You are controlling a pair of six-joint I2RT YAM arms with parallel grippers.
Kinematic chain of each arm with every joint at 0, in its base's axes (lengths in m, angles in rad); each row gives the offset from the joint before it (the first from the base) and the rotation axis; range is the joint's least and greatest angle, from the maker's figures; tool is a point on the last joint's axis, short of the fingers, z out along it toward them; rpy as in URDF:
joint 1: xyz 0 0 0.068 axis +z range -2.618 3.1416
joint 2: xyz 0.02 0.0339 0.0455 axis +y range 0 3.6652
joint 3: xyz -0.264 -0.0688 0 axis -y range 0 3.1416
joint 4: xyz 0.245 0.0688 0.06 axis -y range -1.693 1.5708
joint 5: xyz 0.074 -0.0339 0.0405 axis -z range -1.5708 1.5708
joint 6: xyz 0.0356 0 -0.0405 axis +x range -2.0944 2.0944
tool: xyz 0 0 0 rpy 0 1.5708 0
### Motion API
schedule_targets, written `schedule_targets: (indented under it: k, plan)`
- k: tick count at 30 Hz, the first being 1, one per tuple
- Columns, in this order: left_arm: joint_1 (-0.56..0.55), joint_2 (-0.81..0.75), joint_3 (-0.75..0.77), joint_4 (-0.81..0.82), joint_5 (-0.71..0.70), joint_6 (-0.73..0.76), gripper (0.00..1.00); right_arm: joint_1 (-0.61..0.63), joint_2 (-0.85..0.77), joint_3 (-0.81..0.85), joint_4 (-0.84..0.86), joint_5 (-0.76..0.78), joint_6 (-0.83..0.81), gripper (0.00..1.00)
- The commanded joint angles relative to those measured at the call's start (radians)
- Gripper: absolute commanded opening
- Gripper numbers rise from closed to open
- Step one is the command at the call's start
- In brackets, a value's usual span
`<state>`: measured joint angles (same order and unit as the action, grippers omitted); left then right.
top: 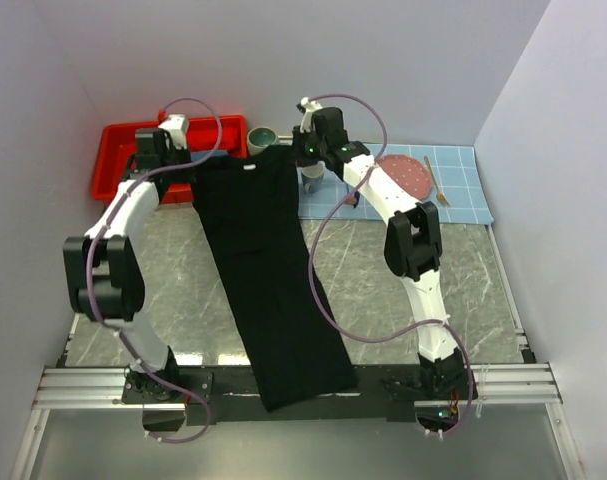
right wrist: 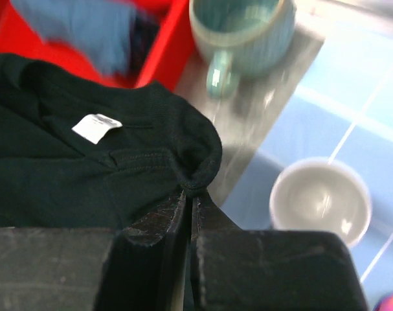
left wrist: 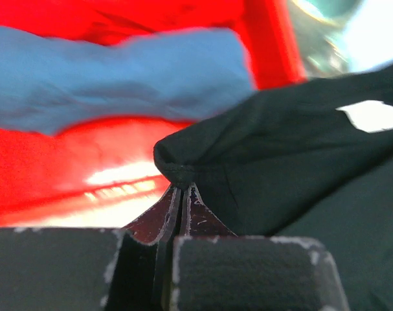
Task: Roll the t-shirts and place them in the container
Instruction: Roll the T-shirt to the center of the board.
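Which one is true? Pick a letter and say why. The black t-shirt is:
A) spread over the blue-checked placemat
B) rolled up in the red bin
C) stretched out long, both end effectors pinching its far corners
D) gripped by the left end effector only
C: the black t-shirt lies stretched lengthwise, the left end effector shut on one collar-end corner and the right end effector on the other.

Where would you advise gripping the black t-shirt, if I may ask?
Pinch the black t-shirt at its two collar-end corners, each from its outer side: it lies long and narrow, and the left gripper and right gripper are shut on those corners.
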<state>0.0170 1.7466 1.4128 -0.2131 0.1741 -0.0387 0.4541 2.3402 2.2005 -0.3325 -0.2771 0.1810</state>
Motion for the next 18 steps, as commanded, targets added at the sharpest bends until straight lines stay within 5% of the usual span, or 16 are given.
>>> schedule_targets:
  k: [1, 6, 9, 11, 14, 18]
  plan:
    - [0.043, 0.123, 0.139, 0.116, -0.078, 0.02, 0.04, -0.002, 0.083, 0.088, 0.133, 0.075, 0.006, 0.0]
    - [0.038, 0.24, 0.274, 0.139, -0.087, 0.028, 0.09, -0.002, 0.163, 0.119, 0.237, 0.128, 0.008, 0.07]
    - [0.032, 0.274, 0.293, 0.156, -0.123, 0.026, 0.25, -0.006, 0.189, 0.126, 0.282, 0.168, 0.024, 0.35]
    - [0.031, 0.281, 0.29, 0.165, -0.148, 0.013, 0.51, -0.011, 0.194, 0.134, 0.299, 0.168, 0.031, 0.55]
    - [0.031, 0.26, 0.29, 0.156, -0.201, -0.015, 0.72, -0.025, 0.168, 0.151, 0.299, 0.151, 0.04, 0.63]
    - [0.037, 0.16, 0.276, 0.098, -0.202, -0.038, 0.8, -0.041, 0.067, 0.096, 0.325, 0.075, 0.041, 0.68]
